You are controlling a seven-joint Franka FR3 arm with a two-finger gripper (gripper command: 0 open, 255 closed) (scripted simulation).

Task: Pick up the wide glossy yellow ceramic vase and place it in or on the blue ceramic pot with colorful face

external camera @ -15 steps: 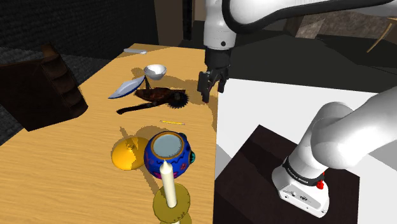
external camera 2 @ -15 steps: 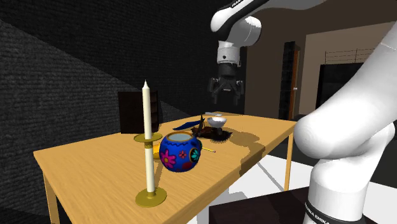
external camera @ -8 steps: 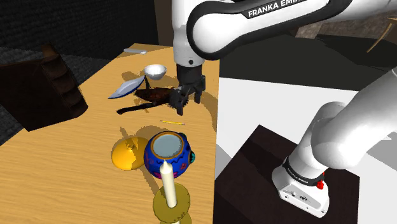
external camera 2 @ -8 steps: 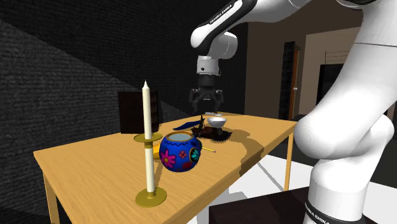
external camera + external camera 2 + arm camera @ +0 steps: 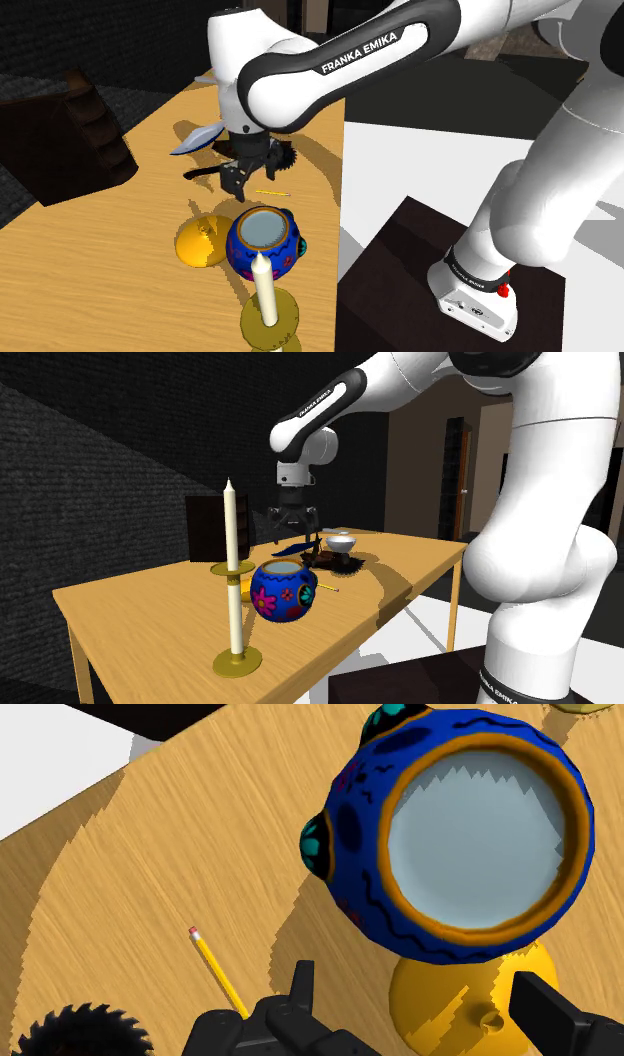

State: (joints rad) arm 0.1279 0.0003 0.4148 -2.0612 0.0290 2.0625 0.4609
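- Swinging the gripper [image 5: 238, 181] in from the desk [image 5: 90, 265] edge within the last second, now nearing the yellow vase [image 5: 199, 241].
- Holding the fingers [image 5: 555, 1016] spread wide, gripping nothing.
- Finding the vase on the desk, just beside the blue pot [image 5: 264, 241], at the shoulder view's left of it.
- Judging the approach nearly done; descent and grasp yet to come.

Wooden table [image 5: 80, 270], dark textured walls [image 5: 100, 452], white floor [image 5: 420, 160], tan wall [image 5: 415, 482] beyond.
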